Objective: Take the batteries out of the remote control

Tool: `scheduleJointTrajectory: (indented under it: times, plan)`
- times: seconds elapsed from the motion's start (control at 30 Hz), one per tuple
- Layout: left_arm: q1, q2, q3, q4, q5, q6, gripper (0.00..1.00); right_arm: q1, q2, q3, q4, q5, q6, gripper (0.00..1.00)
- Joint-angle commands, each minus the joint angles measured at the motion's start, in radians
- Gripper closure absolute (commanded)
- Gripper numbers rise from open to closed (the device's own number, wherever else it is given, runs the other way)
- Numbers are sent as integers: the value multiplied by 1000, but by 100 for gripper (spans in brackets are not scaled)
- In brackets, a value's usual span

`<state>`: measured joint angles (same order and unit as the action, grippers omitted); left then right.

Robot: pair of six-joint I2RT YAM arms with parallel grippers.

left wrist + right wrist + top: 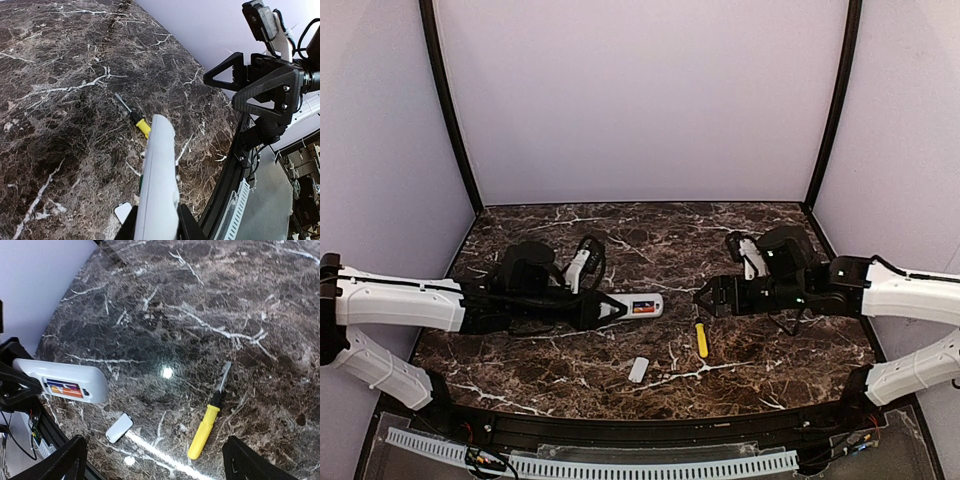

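My left gripper (603,308) is shut on the white remote control (638,306) and holds it level over the table, battery recess facing the front. The reddish-orange batteries (644,308) sit in the recess; they also show in the right wrist view (65,388). In the left wrist view the remote (159,185) runs between the two black fingers (188,226), seen edge-on. My right gripper (701,298) is open and empty, just right of the remote's free end and apart from it; it shows in the right wrist view (155,460).
A yellow-handled screwdriver (702,339) lies on the marble below the right gripper, also in the right wrist view (206,423). The small white battery cover (638,369) lies nearer the front edge, also in the right wrist view (119,427). The black table rim (640,425) runs along the front.
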<state>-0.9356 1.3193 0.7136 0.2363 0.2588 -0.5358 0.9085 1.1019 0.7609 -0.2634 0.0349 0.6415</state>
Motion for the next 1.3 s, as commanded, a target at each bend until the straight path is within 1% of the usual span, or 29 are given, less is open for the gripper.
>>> scheduleJointTrajectory:
  times: [0.0, 0.07, 0.17, 0.33, 0.47, 0.67, 0.9, 1.07, 1.27]
  plan:
    - [-18, -57, -48, 46, -46, -33, 100, -6, 103, 85, -128, -8, 54, 7]
    - [-19, -70, -72, 52, -54, -41, 100, -5, 155, 115, -169, -15, 66, 8]
    - [-20, -98, -107, 59, -68, -52, 100, 13, 218, 138, -183, -14, 82, 11]
    - [-22, -139, -132, 40, -92, -54, 100, 72, 312, 187, -257, 74, 138, 12]
    - [-21, -168, -161, 42, -100, -55, 100, 112, 386, 210, -284, 95, 173, 13]
    - [-22, -183, -198, 65, -107, -61, 100, 132, 496, 265, -373, 164, 206, 16]
    - [-21, -232, -242, 70, -121, -68, 100, 139, 572, 305, -387, 154, 174, 25]
    - [-21, -259, -264, 73, -122, -80, 100, 140, 613, 328, -390, 146, 156, 35]
    - [-20, -271, -271, 90, -87, -100, 100, 139, 634, 337, -411, 169, 150, 36]
